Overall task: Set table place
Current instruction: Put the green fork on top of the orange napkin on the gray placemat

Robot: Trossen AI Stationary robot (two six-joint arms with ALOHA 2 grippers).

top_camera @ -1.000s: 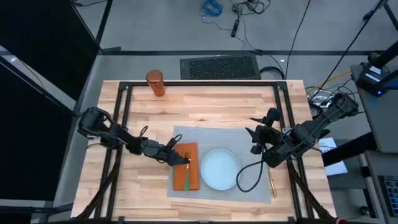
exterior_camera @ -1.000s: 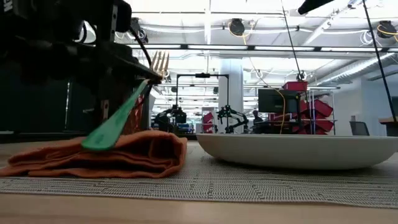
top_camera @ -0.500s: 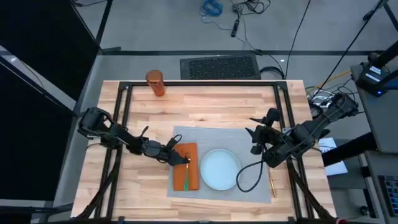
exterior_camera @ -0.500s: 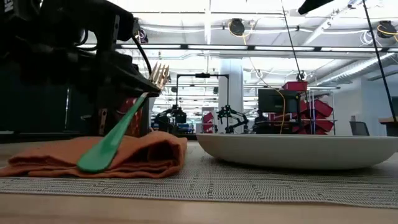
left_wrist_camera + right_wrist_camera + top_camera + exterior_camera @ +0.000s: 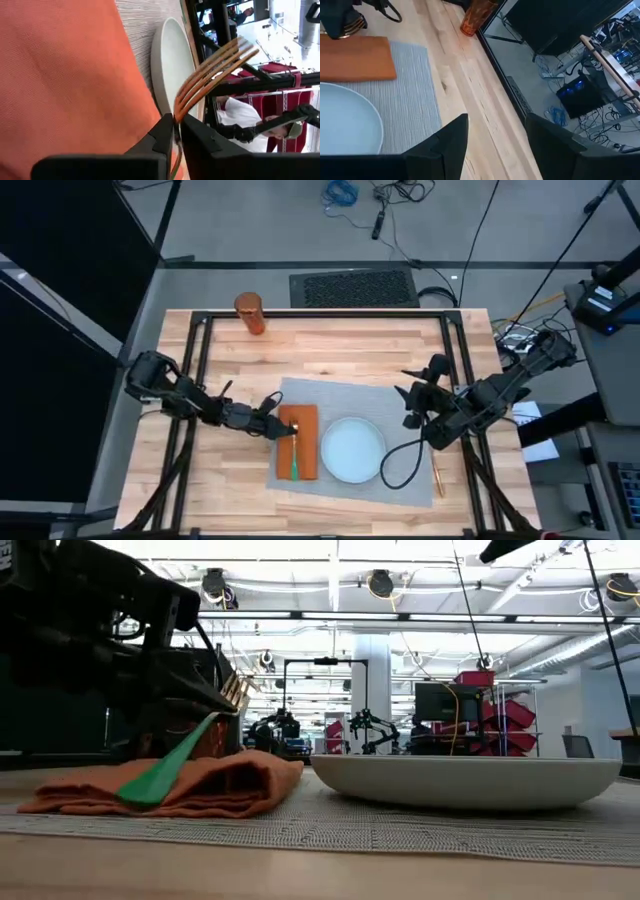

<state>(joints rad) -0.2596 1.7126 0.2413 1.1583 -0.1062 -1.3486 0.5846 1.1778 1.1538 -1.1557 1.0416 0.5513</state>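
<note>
A grey placemat (image 5: 400, 405) lies on the table (image 5: 330, 350). On it are a pale-blue plate (image 5: 352, 450) and, to its left, a folded orange napkin (image 5: 305, 425). My left gripper (image 5: 280, 429) is at the napkin's left edge, shut on a fork (image 5: 165, 770) with a green handle and gold tines (image 5: 215, 67). My right gripper (image 5: 497, 150) hovers open over the placemat's right side, touching nothing. The orange tumbler (image 5: 250, 313) stands at the far left of the table. My left gripper pinches the fork's gold neck (image 5: 176, 116), just below the tines, between its two fingers. The fingers reach in from the table's left and lie across the fork. The fork is tilted, tines raised, and its green handle end (image 5: 140, 790) rests on the napkin.
A gold utensil (image 5: 437, 478) lies on the bare wood right of the placemat, near my right arm. A black cable (image 5: 392, 470) loops over the placemat's right corner. Bare tabletop stretches between the tumbler and the placemat.
My left gripper has sunk and drawn back a little toward the table's left edge, still shut on the fork. The fork has tipped flatter: its tines have come down, and the green handle's end now rests on the napkin.
</note>
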